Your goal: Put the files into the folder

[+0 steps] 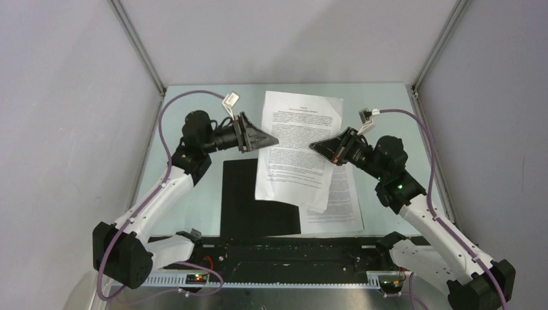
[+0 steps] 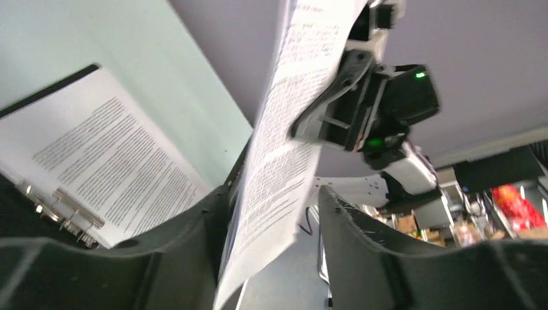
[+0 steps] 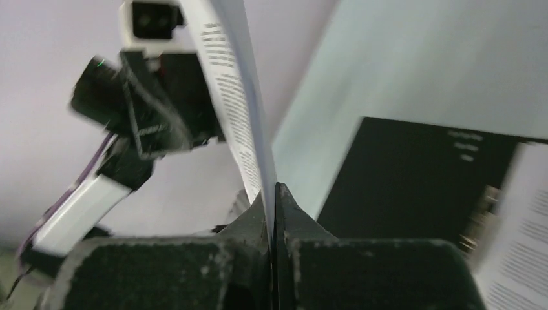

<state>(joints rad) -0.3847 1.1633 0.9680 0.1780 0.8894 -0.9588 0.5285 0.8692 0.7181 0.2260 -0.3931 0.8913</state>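
Note:
The folder (image 1: 252,200) lies open on the table, black inside up; its red outside is hidden. One file sheet (image 1: 339,206) lies on its right half beside the metal spine clip (image 2: 58,206). My right gripper (image 1: 315,146) is shut on the right edge of the other file sheet (image 1: 297,148) and holds it up above the folder, hanging tilted. My left gripper (image 1: 271,139) is open at that sheet's left edge. In the left wrist view the lifted sheet (image 2: 284,148) passes between the open jaws, close to the left finger. The right wrist view shows its fingers (image 3: 274,190) pinched on the sheet (image 3: 239,116).
Grey enclosure walls stand at the left, right and back of the pale green table (image 1: 194,194). A black rail with electronics (image 1: 291,258) runs along the near edge between the arm bases. Purple cables loop off both arms.

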